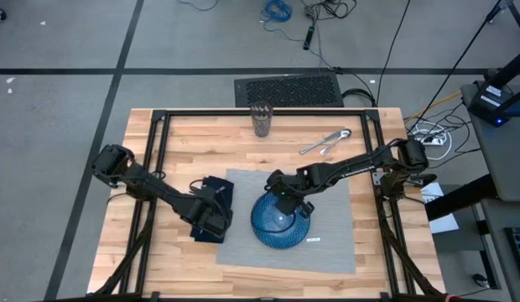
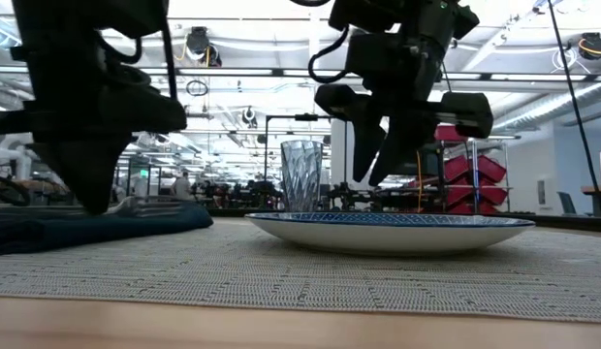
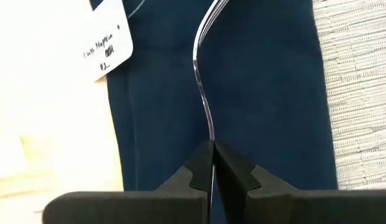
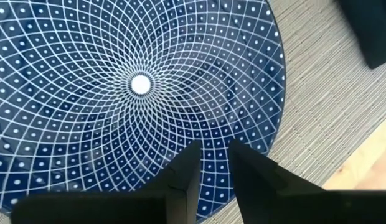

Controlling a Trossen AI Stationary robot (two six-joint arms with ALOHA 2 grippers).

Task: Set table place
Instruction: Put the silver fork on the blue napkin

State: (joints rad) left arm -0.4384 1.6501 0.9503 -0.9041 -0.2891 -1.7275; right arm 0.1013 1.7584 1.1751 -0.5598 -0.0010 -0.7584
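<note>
At frame centre, placemat [image 1: 327, 252]: soft, floppy; take by an edge. Left gripper [image 3: 213, 148] pinches fork [image 3: 202, 74]; right gripper [image 4: 211, 152] slightly parted, empty.

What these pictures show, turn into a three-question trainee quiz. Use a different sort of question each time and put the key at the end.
1. True or false: the left gripper is shut on a fork over the navy napkin.
2. Pick one: the right gripper, open and empty, hangs over A) the glass, B) the blue plate, C) the navy napkin.
3. Fill the gap: the blue plate rests on the grey ____.

Key: 1 true. 2 B. 3 placemat.
</note>
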